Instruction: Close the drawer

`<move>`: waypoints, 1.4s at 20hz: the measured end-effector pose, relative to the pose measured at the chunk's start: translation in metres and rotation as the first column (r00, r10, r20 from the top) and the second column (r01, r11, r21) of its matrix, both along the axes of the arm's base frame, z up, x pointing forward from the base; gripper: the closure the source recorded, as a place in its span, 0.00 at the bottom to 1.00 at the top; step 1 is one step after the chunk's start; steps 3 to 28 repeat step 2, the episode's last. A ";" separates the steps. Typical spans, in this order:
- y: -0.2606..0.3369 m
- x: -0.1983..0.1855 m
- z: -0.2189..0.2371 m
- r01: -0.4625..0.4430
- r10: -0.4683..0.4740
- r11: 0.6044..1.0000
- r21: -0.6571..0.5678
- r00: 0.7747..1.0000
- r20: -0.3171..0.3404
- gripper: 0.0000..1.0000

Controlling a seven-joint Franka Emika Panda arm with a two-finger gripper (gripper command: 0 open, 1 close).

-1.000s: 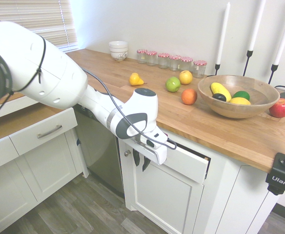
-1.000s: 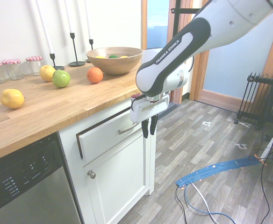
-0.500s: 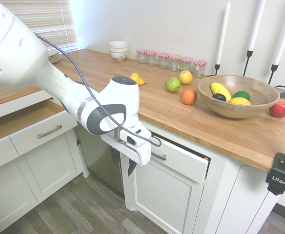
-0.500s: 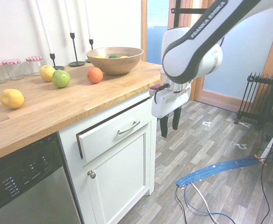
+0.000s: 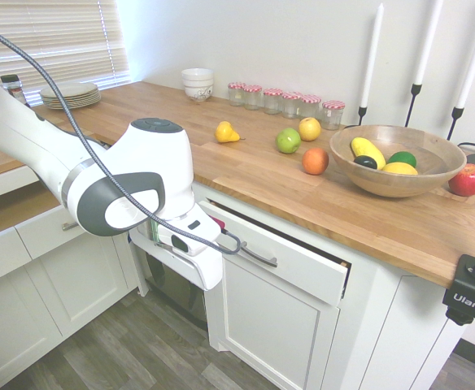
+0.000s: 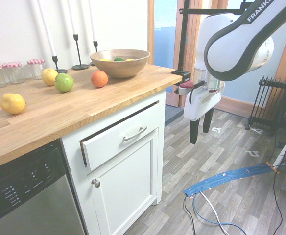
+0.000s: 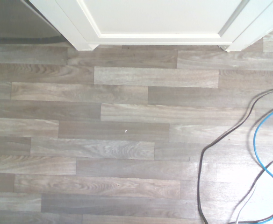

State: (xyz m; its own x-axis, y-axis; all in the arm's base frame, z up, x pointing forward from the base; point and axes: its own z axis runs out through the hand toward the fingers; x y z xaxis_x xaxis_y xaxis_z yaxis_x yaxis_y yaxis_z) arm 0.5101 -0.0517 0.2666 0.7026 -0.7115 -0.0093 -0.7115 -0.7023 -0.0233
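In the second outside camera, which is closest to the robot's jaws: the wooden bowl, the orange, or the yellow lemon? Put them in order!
From the gripper:
1. Wooden bowl, at the counter's end nearest the arm.
2. Orange, just beyond the bowl.
3. Yellow lemon, far along the counter.

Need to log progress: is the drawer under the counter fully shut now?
No, slightly open. The drawer front stands proud of the cabinet, with a dark gap along its top and side.

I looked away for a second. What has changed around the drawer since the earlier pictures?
The end effector has moved clear of the drawer's handle, backed away from the cabinet and risen a little; its fingers now hang open over the floor, holding nothing. The drawer stays slightly ajar, not fully shut. The fruit and the bowl on the counter have not moved.
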 end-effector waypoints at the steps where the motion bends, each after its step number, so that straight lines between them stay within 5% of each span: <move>1: 0.000 -0.002 0.000 0.000 0.000 1.000 0.000 1.000 0.000 0.00; 28: -0.001 -0.003 0.000 0.000 0.000 1.000 -0.001 1.000 -0.001 0.00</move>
